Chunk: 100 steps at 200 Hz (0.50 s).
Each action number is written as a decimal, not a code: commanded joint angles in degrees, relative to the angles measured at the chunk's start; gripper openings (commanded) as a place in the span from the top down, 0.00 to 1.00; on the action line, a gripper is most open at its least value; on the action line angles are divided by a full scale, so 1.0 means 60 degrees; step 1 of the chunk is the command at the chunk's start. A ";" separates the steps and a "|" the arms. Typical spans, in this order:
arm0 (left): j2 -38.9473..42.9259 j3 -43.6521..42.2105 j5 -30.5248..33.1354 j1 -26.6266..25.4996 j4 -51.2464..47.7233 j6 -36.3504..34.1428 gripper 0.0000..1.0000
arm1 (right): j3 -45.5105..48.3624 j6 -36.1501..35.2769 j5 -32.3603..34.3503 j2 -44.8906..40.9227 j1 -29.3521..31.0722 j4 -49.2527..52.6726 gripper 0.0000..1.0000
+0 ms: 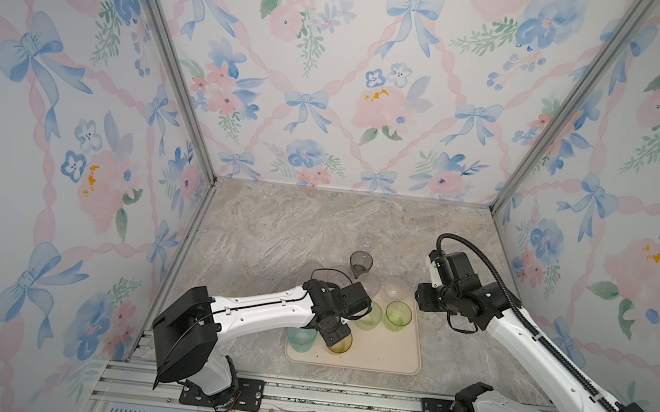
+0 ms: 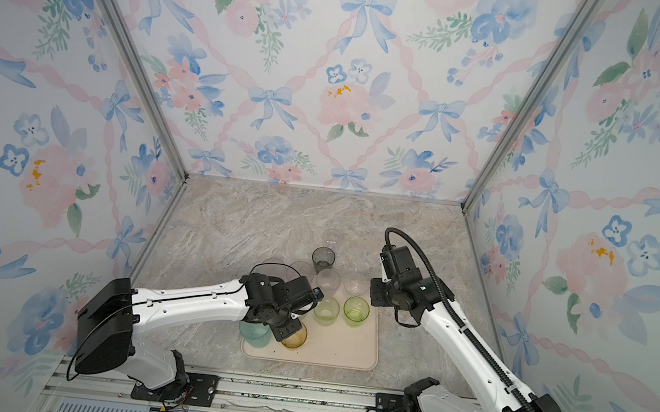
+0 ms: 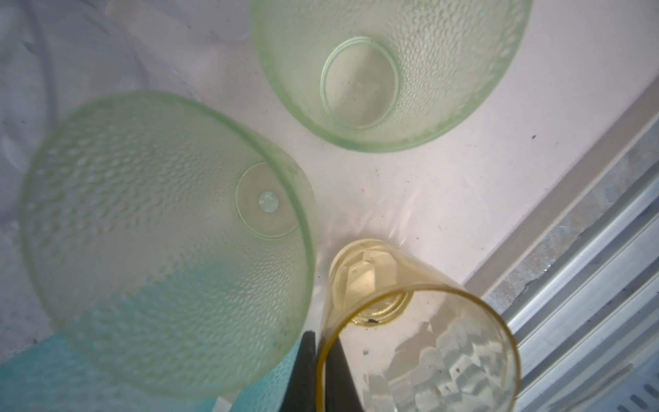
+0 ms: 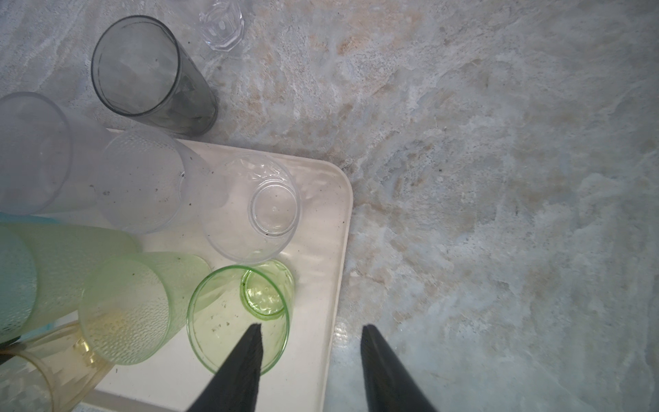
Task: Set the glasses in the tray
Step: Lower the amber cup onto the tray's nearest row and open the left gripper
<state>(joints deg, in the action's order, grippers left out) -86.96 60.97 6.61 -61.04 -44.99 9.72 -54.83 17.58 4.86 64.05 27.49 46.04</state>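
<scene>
Much bare tray (image 1: 385, 357) beside amber tumbler (image 1: 341, 344).

I'm looking at two arms in glossy white shells with black joints. The left arm (image 1: 262, 313) has a thin black cable (image 1: 251, 301) along its link; the right arm (image 1: 534, 349) wears a ribbed black hose (image 1: 493, 270). Left claw (image 3: 321, 340) and right claw (image 4: 311, 328) have matte black tapered blades.

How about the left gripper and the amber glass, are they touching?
Touching. The left wrist view shows the left gripper pinching the rim of the amber glass, one dark finger outside the wall, one inside, no gap.
</scene>
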 commanded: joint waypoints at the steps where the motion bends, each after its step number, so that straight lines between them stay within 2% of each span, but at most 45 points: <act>1: -0.0099 -0.0130 0.0015 0.0088 0.0027 -0.0036 1.00 | 0.0100 0.0017 0.0173 -0.0099 0.0092 0.0114 0.51; 49: -0.0105 -0.0111 0.0057 0.0162 0.0013 -0.0023 0.85 | 0.0085 0.0000 0.0200 -0.0011 0.0096 0.0100 0.51; 100: 0.0038 -0.0051 0.0055 0.0235 -0.0001 -0.0037 0.82 | 0.0080 0.0000 0.0230 -0.0026 0.0092 0.0125 0.51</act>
<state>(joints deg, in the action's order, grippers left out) -86.96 60.95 6.66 -60.14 -44.84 9.58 -54.83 17.56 5.19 64.07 27.49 46.04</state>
